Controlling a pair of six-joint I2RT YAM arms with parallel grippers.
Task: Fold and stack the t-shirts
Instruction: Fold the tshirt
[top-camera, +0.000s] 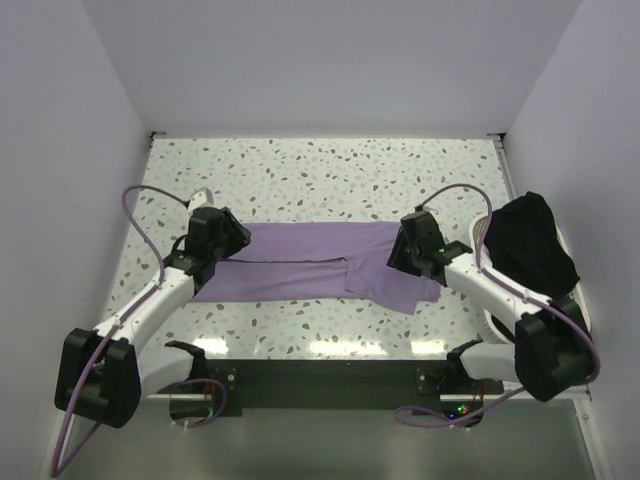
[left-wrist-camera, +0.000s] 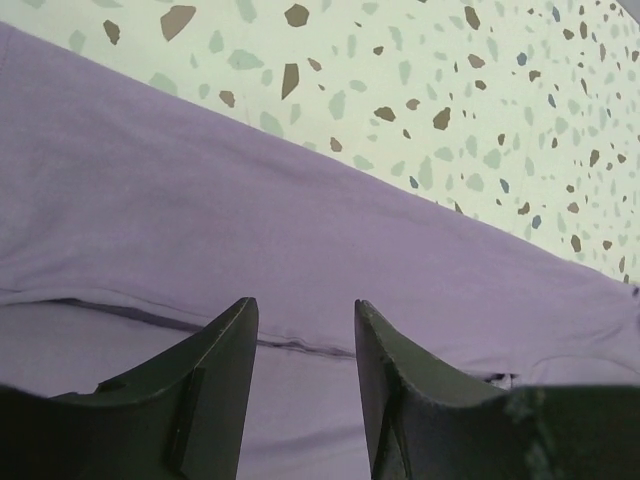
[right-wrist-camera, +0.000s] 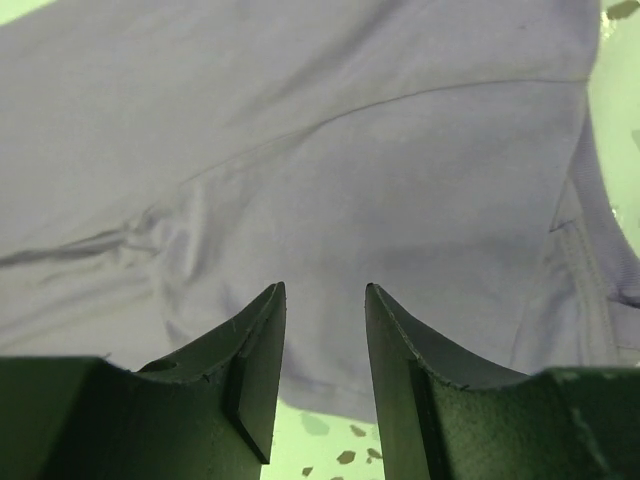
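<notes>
I have both arms low over the lavender t-shirt, with the black t-shirt heaped at the far right

From my seat, the left gripper sits over the left end of the lavender t-shirt, its jaws apart with nothing between them and a fold line in the cloth running just under the tips; the shirt lies flattened as a wide band across the middle of the speckled table, one lower flap hanging toward the near edge; the right gripper hovers at the shirt's right end by its near hem, jaws likewise apart and empty; the black t-shirt is bunched in a heap at the table's right edge, apart from the lavender one
</notes>
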